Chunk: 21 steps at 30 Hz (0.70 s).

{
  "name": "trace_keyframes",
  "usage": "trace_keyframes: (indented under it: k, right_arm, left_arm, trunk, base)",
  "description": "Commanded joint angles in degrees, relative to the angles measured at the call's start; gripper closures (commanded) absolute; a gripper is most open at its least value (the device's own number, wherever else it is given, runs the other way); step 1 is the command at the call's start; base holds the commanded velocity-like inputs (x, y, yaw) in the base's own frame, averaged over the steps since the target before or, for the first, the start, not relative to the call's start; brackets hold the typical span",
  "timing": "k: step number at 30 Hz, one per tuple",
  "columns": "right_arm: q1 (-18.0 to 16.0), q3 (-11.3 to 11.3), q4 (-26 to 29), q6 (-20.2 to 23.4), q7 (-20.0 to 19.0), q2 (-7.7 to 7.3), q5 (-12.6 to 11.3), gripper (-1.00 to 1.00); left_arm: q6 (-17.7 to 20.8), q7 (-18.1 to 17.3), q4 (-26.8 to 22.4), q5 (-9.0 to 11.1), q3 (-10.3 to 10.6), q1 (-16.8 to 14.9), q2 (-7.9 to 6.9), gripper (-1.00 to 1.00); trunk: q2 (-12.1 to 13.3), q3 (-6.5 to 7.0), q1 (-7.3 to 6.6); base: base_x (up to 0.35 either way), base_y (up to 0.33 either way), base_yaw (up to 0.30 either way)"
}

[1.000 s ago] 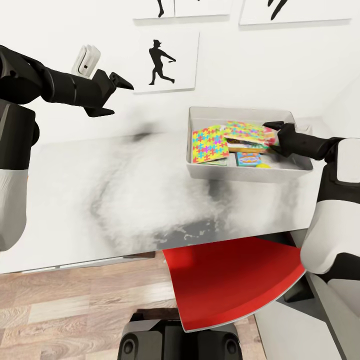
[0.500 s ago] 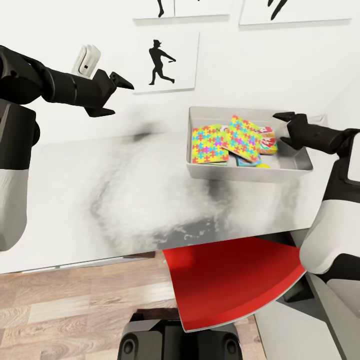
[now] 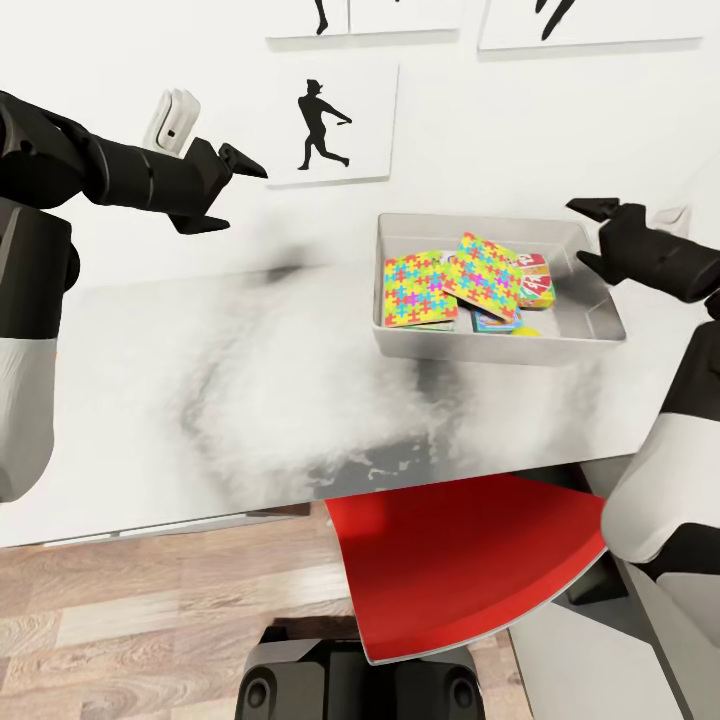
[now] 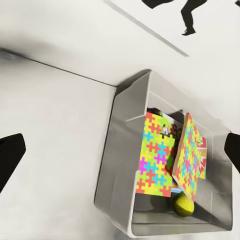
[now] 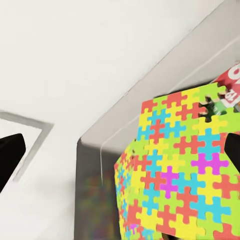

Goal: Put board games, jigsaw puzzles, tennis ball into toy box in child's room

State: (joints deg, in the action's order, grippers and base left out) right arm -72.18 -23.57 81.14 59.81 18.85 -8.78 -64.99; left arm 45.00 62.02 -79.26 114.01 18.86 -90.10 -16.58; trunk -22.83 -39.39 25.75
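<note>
Step in hand, as I judged it: the last drop into the toy box (image 3: 598, 322), with little left but checking the count.

- Toy box sat at the worktop's (image 3: 200, 400) far right, against the back edge by the wall.
- Inside it: two jigsaw puzzles, one lying flat (image 3: 415, 290), the other tilted across it (image 3: 487, 273) and propped on the boxes beneath.
- A red-and-white board game (image 3: 537, 280) showed beside the tilted puzzle; a blue one (image 3: 492, 322) peeked out under it. A third game I could not make out.
- Tennis ball (image 4: 183, 204) lay by the middle of the box's near side, at the tilted puzzle's lower end in the left wrist view.
- Rest of the worktop looked bare of toys.

Claws:
- Your right claw (image 3: 591, 235) hung above the box's right rim, fingers apart, holding nothing, touching nothing.
- Your left claw (image 3: 232, 190) hovered well apart over the worktop's far left, near the wall, fingers spread and empty too.

Next move, my guess: confirm all three games are in, perhaps by nudging the tilted puzzle flat.
</note>
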Motion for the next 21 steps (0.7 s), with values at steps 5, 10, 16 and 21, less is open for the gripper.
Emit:
trace_keyframes:
  k: [5, 10, 16, 21]
  right_arm:
    - [0.8, 0.2, 2.4, 0.2, 0.9, -0.13, -1.6, -1.0]
    - [1.1, 0.2, 3.6, 0.2, 0.9, -0.27, -2.0, -1.0]
    - [1.4, 0.3, 4.5, 0.2, 0.7, -0.27, -2.2, -1.0]
    - [1.8, 0.4, 6.0, 0.2, -0.3, -0.28, -2.2, -1.0]
  left_arm:
    - [0.0, 0.5, 0.0, 0.5, 0.0, -0.1, -0.03, -1.0]
    - [-0.1, 0.5, 0.1, 0.5, 0.0, -0.1, -0.03, -1.0]
    - [-0.1, 0.4, 0.0, 0.5, 0.1, 0.3, -0.03, -1.0]
    - [-0.1, 0.3, -0.4, 0.3, -0.1, 1.3, -0.11, -1.0]
  trunk:
    - [-0.1, -0.08, 0.04]
    - [-0.1, -0.08, 0.04]
    - [-0.1, -0.08, 0.04]
    - [-0.1, -0.08, 0.04]
  base:
    - [0.0, 0.0, 0.0]
    - [0.0, 0.0, 0.0]
    - [0.0, 0.0, 0.0]
    - [0.0, 0.0, 0.0]
